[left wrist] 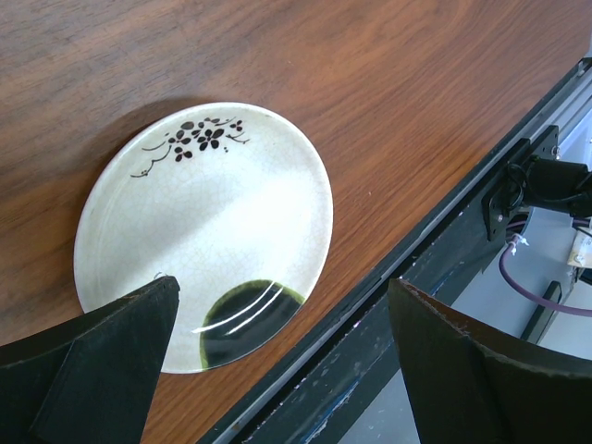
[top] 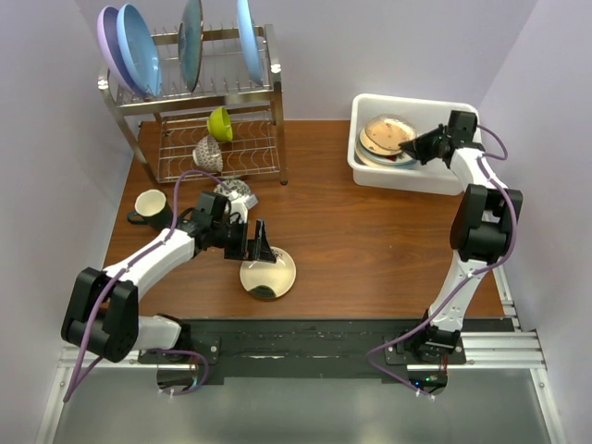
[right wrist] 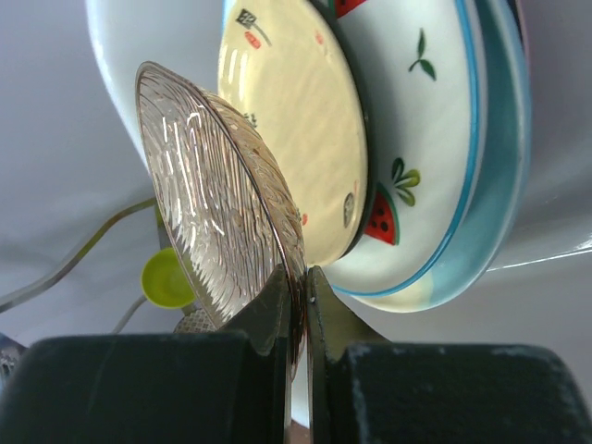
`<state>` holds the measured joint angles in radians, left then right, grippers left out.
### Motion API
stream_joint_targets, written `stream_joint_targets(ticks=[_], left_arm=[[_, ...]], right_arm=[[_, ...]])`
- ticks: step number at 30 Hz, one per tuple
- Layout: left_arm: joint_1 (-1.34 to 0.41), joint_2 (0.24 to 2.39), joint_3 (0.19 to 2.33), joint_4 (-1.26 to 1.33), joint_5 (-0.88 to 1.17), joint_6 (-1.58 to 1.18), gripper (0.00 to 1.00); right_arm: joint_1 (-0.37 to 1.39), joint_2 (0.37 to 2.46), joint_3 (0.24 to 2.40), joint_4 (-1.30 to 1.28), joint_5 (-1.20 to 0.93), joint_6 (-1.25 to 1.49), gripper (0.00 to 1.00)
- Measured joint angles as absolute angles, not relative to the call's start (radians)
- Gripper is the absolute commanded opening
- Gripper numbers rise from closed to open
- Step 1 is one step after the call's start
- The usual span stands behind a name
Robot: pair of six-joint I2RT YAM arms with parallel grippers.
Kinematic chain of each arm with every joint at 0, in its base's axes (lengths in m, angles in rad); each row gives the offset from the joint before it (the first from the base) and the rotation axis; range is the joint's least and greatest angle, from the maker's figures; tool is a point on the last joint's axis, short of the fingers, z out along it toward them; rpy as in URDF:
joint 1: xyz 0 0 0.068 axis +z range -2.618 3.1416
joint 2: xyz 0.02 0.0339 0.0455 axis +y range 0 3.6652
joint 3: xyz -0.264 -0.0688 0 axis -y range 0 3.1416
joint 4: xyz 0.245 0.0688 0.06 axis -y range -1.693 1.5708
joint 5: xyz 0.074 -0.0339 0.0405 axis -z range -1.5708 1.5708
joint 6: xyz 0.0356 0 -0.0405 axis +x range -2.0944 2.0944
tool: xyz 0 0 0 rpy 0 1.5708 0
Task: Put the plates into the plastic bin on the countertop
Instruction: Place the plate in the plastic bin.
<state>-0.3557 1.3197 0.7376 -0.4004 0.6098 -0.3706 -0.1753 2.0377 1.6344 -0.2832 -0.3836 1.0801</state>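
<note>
A cream plate [top: 268, 275] with black flowers and a dark patch lies flat on the countertop [top: 370, 240]. My left gripper [top: 262, 246] hangs open just above its far edge. In the left wrist view the plate [left wrist: 203, 213] lies ahead of the open gripper [left wrist: 282, 361], partly under the left finger. My right gripper [top: 427, 146] is over the white plastic bin [top: 407, 178], shut on the rim of a ribbed gold-tan plate [right wrist: 208, 185] held nearly flat. Stacked plates [top: 387, 139] lie in the bin: a cream one [right wrist: 296, 120], and a white one with red spots and a teal rim [right wrist: 425, 129].
A two-tier steel wire rack [top: 217, 153] stands at the back left with blue and lilac plates [top: 139, 46], a lime-green bowl [top: 220, 123] and a patterned bowl [top: 207, 154]. A mug [top: 148, 207] and another bowl [top: 237, 191] sit near the left arm. A black rail [left wrist: 435, 268] runs along the near edge.
</note>
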Motion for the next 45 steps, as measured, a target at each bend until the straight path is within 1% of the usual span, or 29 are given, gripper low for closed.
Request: stream_joint_targets(ticks=[4,11,14,16,17,19,20,22,23,26,31,36,45], left_arm=[[-0.356,1.326,0.738,-0.402,0.611,-0.371,1.0],[-0.356,1.327,0.738,-0.406,0.617,-0.37,1.0],[-0.356,1.327,0.738,-0.407,0.617,-0.37,1.0],[-0.356,1.327,0.738,-0.407,0.617,-0.37,1.0],[-0.356,1.327,0.738,-0.408,0.617,-0.37,1.0],[-0.356,1.327,0.738,-0.408,0.617,-0.37,1.0],[-0.356,1.327,0.738,-0.409,0.617,-0.37,1.0],[-0.356,1.327,0.738,-0.409,0.618,-0.369,1.0],[-0.356,1.327,0.738,-0.409,0.618,-0.369,1.0],[-0.356,1.327,0.738,-0.409,0.621,-0.359,1.0],[-0.356,1.327,0.738,-0.41,0.624,-0.355,1.0],[-0.356,1.327,0.738,-0.41,0.624,-0.355,1.0],[-0.356,1.327,0.738,-0.41,0.624,-0.355,1.0]], right_arm=[[-0.174,2.067,1.646,-0.284,-0.38,1.092,0.0],[-0.15,2.138,1.741,-0.292,-0.352,1.117,0.02],[-0.134,2.169,1.783,-0.294,-0.347,1.128,0.06],[-0.126,2.183,1.8,-0.297,-0.339,1.135,0.09],[-0.122,2.187,1.803,-0.295,-0.335,1.142,0.19],[-0.116,2.188,1.803,-0.301,-0.33,1.155,0.3],[-0.113,2.188,1.803,-0.3,-0.327,1.159,0.45],[-0.111,2.188,1.803,-0.3,-0.322,1.167,0.53],[-0.111,2.188,1.803,-0.301,-0.319,1.167,0.6],[-0.112,2.188,1.803,-0.303,-0.302,1.17,0.65],[-0.112,2.187,1.803,-0.302,-0.296,1.171,0.68],[-0.112,2.181,1.803,-0.301,-0.295,1.17,0.73],[-0.112,2.105,1.762,-0.322,-0.296,1.153,0.76]])
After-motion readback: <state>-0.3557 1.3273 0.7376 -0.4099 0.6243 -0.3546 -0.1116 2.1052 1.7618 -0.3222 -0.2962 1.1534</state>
